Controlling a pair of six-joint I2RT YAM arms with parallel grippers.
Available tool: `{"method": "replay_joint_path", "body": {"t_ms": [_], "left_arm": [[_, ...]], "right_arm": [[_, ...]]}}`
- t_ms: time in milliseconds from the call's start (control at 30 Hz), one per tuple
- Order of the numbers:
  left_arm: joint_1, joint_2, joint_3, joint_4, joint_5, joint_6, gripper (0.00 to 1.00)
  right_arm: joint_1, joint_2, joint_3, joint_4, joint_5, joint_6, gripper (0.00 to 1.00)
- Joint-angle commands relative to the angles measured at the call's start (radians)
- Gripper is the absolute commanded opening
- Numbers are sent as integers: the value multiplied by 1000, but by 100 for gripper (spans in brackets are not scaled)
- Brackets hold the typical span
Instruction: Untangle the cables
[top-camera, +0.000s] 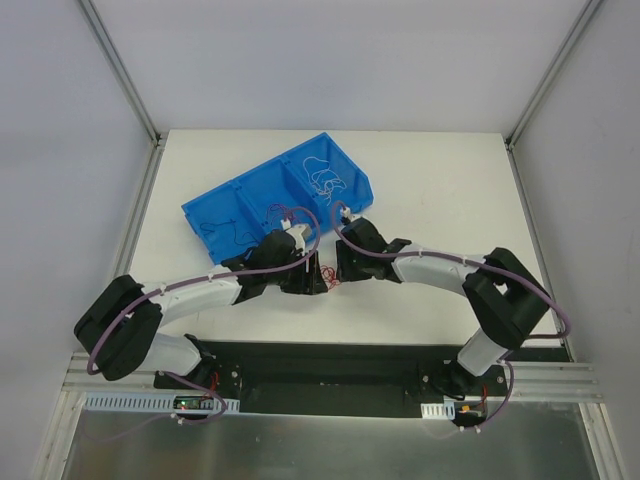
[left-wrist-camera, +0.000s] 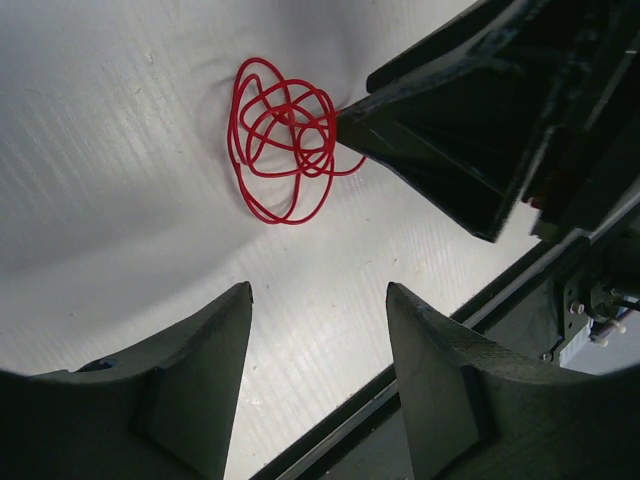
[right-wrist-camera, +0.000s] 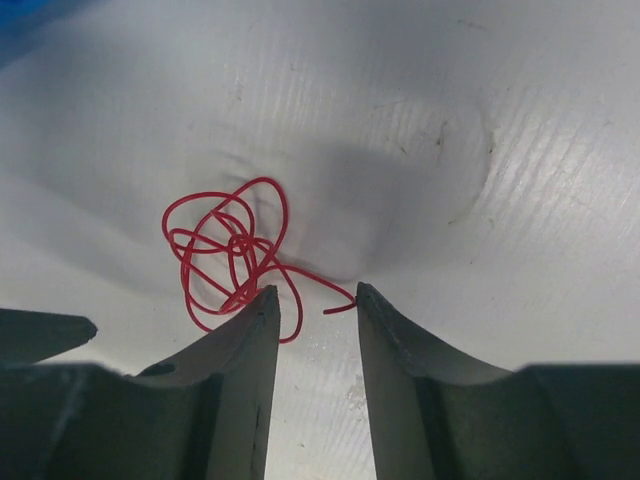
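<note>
A thin red cable (left-wrist-camera: 283, 140), coiled into a loose tangle of overlapping loops, lies flat on the white table (left-wrist-camera: 120, 200). In the overhead view it sits at about five o'clock from a blue bin (top-camera: 262, 196), just off the bin's near edge, in the small gap between the two gripper heads. Seen from the right wrist, the coil is at ten o'clock from the right gripper (right-wrist-camera: 312, 298). One free end of the cable trails out toward four o'clock and stops in the gap between the two dark fingers. The fingers stand slightly apart and are not clamped. The tip of the finger (right-wrist-camera: 262, 305) at the picture's left overlaps the edge of the coil. Seen from the left wrist, the coil lies at twelve o'clock, well ahead of the left gripper (left-wrist-camera: 318, 292), whose fingers are spread wide and hold nothing. The right gripper's pointed tip comes in from two o'clock and meets the coil's right edge. In the overhead view a white cable (top-camera: 325, 180) lies curled in the rightmost of the bin's three compartments. The bin rests at an angle on the table, at about one o'clock from the left arm and ten o'clock from the right arm.
</note>
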Motion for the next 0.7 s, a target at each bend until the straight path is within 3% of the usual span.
{"method": "replay_joint_path", "body": {"t_ms": [0,267,433,667], "left_arm": [[-8,-65,-10,41,17,-11,56],[-6,-97,-15,41,26,-7,57],[-8,-85,-7,47,42,0,57],[-6,-89,-36,113,80,-3,52]], "right_arm": [[30,36,83,-139,90,19,37],[40,85,139,-221,147,40,36],[44,82,138,-205,127,22,0],[58,-123,-54,16,92,-15,0]]}}
